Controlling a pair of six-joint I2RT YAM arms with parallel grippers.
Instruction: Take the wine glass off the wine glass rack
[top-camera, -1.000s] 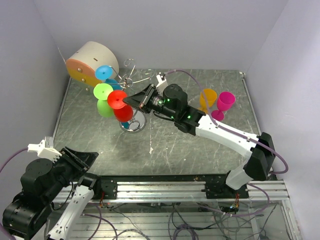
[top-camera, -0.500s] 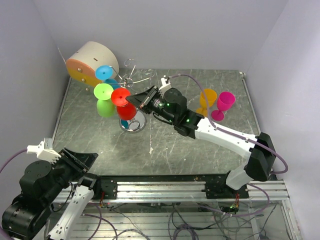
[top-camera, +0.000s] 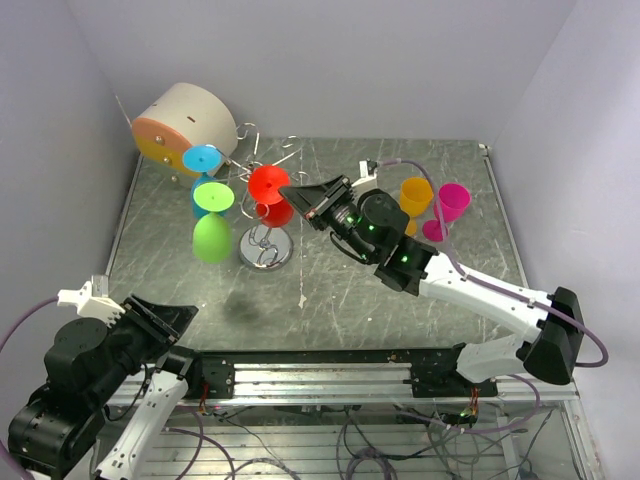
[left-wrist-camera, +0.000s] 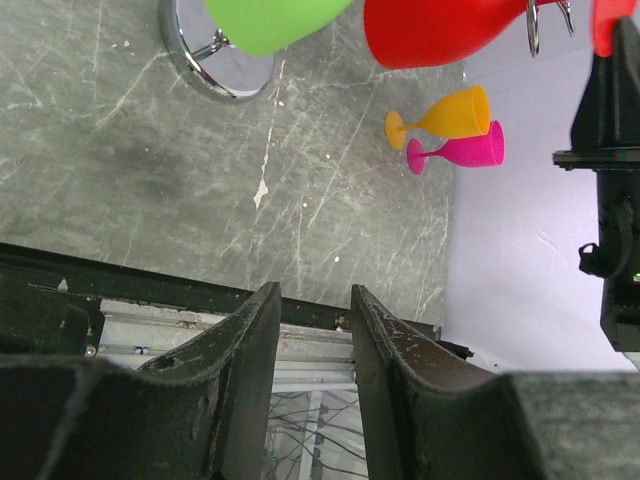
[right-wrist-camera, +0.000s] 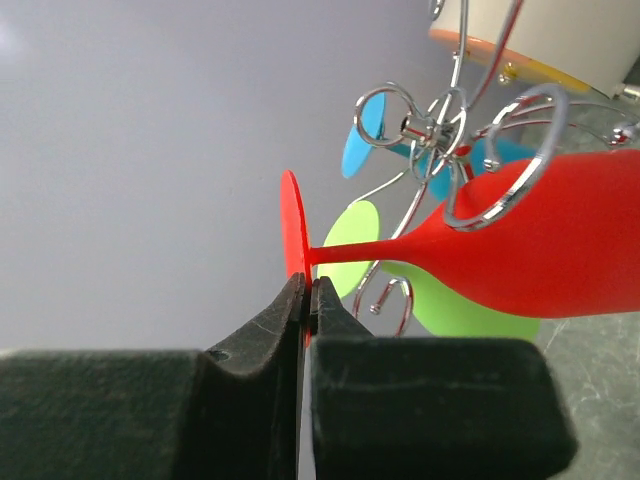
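Even, diffuse light from above; shadows on the table (top-camera: 350, 300) are faint and soft-edged. The mirror base of the wine glass rack (top-camera: 264, 249) glints. Near the lens, the left gripper (left-wrist-camera: 315, 292) and right gripper (right-wrist-camera: 308, 286) are dark and blurred; the red wine glass (right-wrist-camera: 520, 250) beyond the right jaws is sharp.

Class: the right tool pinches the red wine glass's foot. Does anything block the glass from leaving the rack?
Yes. The rack's curled wire hook loops across the red glass where stem meets bowl, so the glass must slide clear of it. The green glass hangs close beside.
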